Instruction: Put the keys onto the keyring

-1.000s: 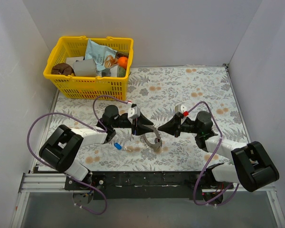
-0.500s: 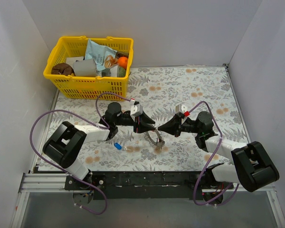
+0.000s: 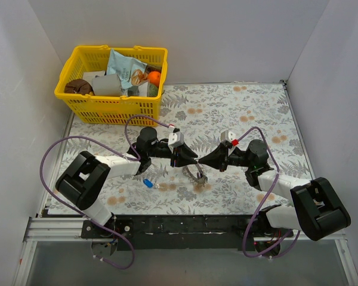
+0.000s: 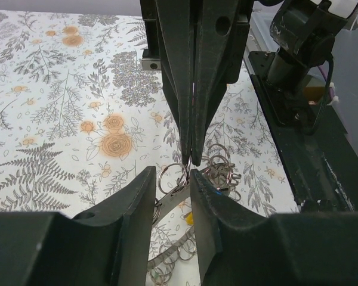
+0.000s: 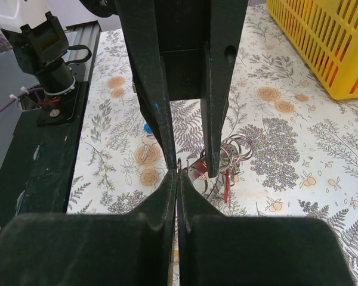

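Note:
The keyring (image 3: 196, 174), a silver band hung with several small split rings, hangs between my two grippers just above the floral mat. My right gripper (image 3: 201, 162) is shut on one thin ring of it; the right wrist view shows the ring pinched at the tips of this gripper (image 5: 177, 174). My left gripper (image 3: 190, 160) faces it tip to tip. In the left wrist view the left gripper (image 4: 173, 173) is open, with a ring of the keyring (image 4: 222, 171) between its jaws. A red key (image 5: 225, 187) hangs from the keyring (image 5: 234, 148). A blue key (image 3: 147, 183) lies on the mat to the left.
A yellow basket (image 3: 110, 106) full of packets and an orange stands at the back left. White walls close in the mat on three sides. The black rail with both arm bases (image 3: 185, 225) runs along the near edge.
My left arm has moved right, closing on the right gripper's tip. The keyring has shifted slightly right and now hangs more bunched. The right arm has barely moved.

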Motion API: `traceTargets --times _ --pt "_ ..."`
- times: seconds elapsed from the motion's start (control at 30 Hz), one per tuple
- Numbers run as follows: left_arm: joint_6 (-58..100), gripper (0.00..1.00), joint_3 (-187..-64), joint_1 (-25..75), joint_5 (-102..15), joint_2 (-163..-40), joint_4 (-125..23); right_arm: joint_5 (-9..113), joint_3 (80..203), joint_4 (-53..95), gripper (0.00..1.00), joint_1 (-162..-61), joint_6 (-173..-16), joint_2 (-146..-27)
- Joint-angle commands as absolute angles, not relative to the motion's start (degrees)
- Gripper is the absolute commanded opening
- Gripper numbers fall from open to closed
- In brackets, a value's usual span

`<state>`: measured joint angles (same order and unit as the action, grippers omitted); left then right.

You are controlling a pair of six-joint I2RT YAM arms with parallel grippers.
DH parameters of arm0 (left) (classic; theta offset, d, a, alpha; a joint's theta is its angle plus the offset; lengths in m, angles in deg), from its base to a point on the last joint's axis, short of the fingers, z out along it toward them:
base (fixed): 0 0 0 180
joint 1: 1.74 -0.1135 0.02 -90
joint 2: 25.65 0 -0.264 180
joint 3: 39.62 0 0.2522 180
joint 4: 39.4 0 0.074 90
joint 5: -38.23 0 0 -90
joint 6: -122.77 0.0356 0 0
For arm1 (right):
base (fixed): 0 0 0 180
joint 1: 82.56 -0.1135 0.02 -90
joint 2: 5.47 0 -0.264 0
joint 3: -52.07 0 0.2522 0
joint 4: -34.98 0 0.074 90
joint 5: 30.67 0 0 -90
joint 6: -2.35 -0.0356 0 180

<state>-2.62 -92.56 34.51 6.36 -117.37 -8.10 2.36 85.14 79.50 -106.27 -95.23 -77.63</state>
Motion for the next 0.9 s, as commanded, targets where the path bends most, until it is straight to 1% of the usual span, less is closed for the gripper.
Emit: traceTargets --times 0.0,0.1,0.17,0.2,0.27,0.3,0.33,0.37,0.5,0.57,0.6,0.67,0.7,0.77,0.8,0.83,0.87 --pt "0.07 0.29 -93.99 34.83 6.32 -116.97 -11.67 2.20 85.25 83.27 0.01 -106.38 -95.56 -77.27" --pt "0.43 0.29 -93.63 34.74 6.06 -116.70 -12.03 2.11 85.25 83.27 0.01 -106.38 -95.74 -77.27" --pt "0.26 0.26 -93.46 34.74 6.23 -116.79 -11.68 2.02 85.25 83.36 0.01 -106.38 -95.91 -77.45" --pt "0.17 0.21 -93.55 34.74 6.41 -116.96 -11.59 2.02 85.34 83.36 0.01 -106.38 -96.00 -77.45" --pt "-0.01 0.15 -93.98 34.74 6.67 -117.23 -11.59 2.02 85.25 83.36 0.01 -106.38 -96.00 -77.45" --pt "-0.10 0.07 -94.33 34.74 7.46 -117.40 -11.50 2.02 85.25 83.36 0.01 -106.38 -96.00 -77.45" --pt "-0.27 0.02 -94.51 34.83 7.73 -117.67 -11.58 2.11 85.25 83.36 0.01 -106.38 -96.09 -77.45" --pt "-0.27 0.00 -94.77 34.83 7.90 -117.76 -11.76 2.02 85.25 83.27 0.01 -106.38 -96.18 -77.54" --pt "-0.01 0.00 -95.22 34.83 8.17 -117.85 -12.55 2.20 86.13 81.43 0.01 -106.29 -96.70 -77.71" --pt "0.60 0.00 -94.95 34.83 7.56 -117.32 -13.16 2.81 87.18 78.90 0.11 -106.21 -96.71 -77.63" --pt "0.87 0.00 -94.95 34.83 7.47 -117.06 -13.52 2.90 87.27 78.62 0.21 -106.29 -96.62 -77.36" --pt "2.09 0.00 -94.78 34.83 6.76 -116.35 -15.09 4.65 87.01 79.83 0.34 -106.29 -97.58 -76.75" --pt "2.62 0.00 -94.78 34.83 6.68 -116.09 -15.71 5.18 86.32 80.80 0.46 -106.29 -98.11 -76.22" --pt "3.33 0.00 -94.86 34.83 5.80 -115.48 -17.38 7.37 85.70 83.26 0.60 -106.29 -99.42 -75.43" --pt "4.11 0.00 -94.78 34.83 5.53 -115.21 -17.82 7.91 85.26 83.71 0.70 -106.21 -99.69 -74.56" --pt "4.30 0.00 -94.86 34.83 5.18 -115.03 -18.35 8.43 85.17 84.06 0.76 -106.21 -99.87 -74.03" --pt "4.73 0.00 -94.86 35.00 4.66 -114.77 -19.14 9.48 85.08 84.06 0.77 -106.21 -100.04 -73.59"
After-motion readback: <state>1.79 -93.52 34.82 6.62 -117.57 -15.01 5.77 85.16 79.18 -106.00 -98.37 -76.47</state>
